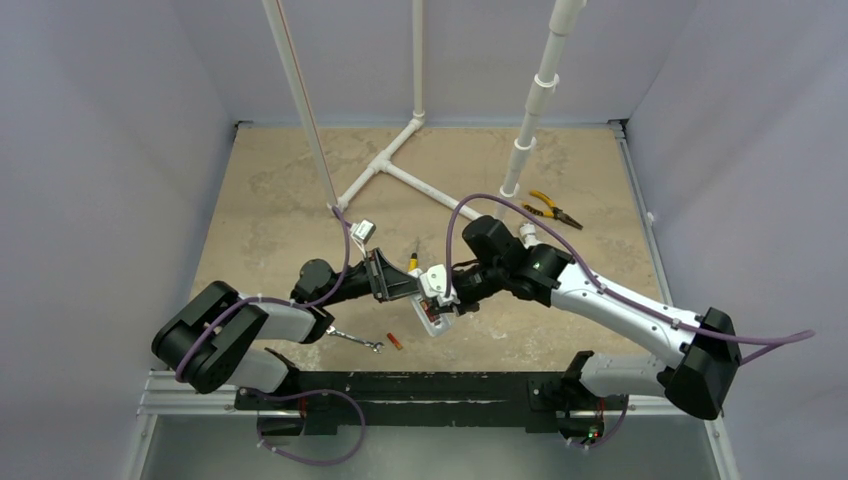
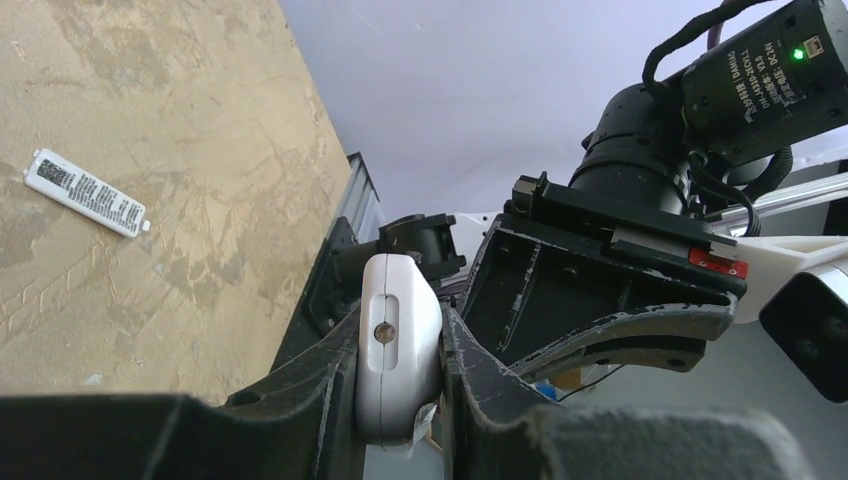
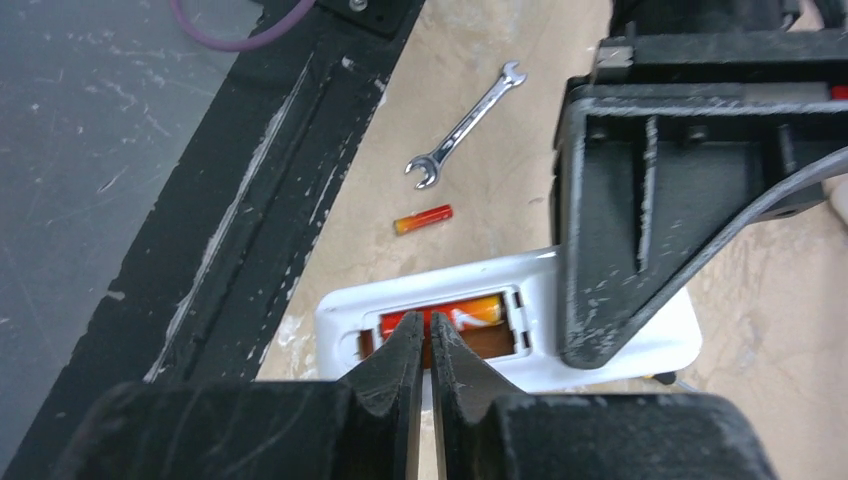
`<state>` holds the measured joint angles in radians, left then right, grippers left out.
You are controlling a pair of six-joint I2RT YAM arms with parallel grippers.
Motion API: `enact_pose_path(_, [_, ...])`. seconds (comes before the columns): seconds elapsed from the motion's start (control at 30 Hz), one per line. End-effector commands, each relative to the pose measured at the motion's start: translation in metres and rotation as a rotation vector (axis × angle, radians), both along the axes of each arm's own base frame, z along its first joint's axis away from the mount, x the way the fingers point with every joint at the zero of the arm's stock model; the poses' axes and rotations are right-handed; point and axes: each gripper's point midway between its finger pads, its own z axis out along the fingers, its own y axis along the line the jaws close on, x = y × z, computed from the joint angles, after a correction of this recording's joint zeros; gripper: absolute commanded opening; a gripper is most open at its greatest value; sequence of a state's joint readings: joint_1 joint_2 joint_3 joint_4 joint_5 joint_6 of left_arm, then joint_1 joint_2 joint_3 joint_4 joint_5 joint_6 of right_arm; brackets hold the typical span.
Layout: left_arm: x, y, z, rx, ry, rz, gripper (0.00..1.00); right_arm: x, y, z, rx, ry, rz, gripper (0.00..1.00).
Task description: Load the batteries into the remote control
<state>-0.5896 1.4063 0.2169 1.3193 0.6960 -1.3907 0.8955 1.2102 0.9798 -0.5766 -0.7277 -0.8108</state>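
My left gripper (image 1: 405,285) is shut on the white remote control (image 1: 437,302) and holds it above the table, back side up. In the left wrist view the remote's end (image 2: 400,385) sits clamped in the left gripper (image 2: 400,328). In the right wrist view the remote (image 3: 640,350) shows an open compartment with one orange-red battery (image 3: 475,314) lying in it. My right gripper (image 3: 422,338) is shut, its tips right at that battery. The other battery (image 3: 422,219) lies loose on the table; it also shows in the top view (image 1: 395,342).
A silver wrench (image 1: 357,340) lies next to the loose battery. A yellow-handled screwdriver (image 1: 413,260) lies under the arms. Pliers (image 1: 555,210) lie at back right. A white pipe frame (image 1: 395,170) stands at the back. A white labelled cover (image 2: 87,192) lies on the table.
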Motion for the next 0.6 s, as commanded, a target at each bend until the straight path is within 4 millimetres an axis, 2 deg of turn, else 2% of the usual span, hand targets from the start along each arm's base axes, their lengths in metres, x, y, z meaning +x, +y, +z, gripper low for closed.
enact_pose_path(0.0, [0.000,-0.002,0.030,-0.080,-0.103,0.000,0.00,0.015,0.021,0.021,0.099,-0.063,-0.005,0.04])
enact_pose_path(0.3, [0.003,-0.002,0.028,-0.077,-0.094,0.015,0.00,0.018,0.020,0.021,0.106,-0.077,-0.028,0.01])
enact_pose_path(0.43, [0.006,-0.003,0.023,-0.067,-0.089,0.022,0.00,0.019,0.020,0.039,0.184,-0.119,-0.053,0.02])
enact_pose_path(0.5, [0.008,-0.004,0.022,-0.065,-0.090,0.027,0.00,0.028,0.020,0.054,0.258,-0.162,-0.126,0.03])
enact_pose_path(0.57, [0.009,-0.003,0.023,-0.066,-0.099,0.036,0.00,0.040,0.018,0.070,0.350,-0.195,-0.231,0.10])
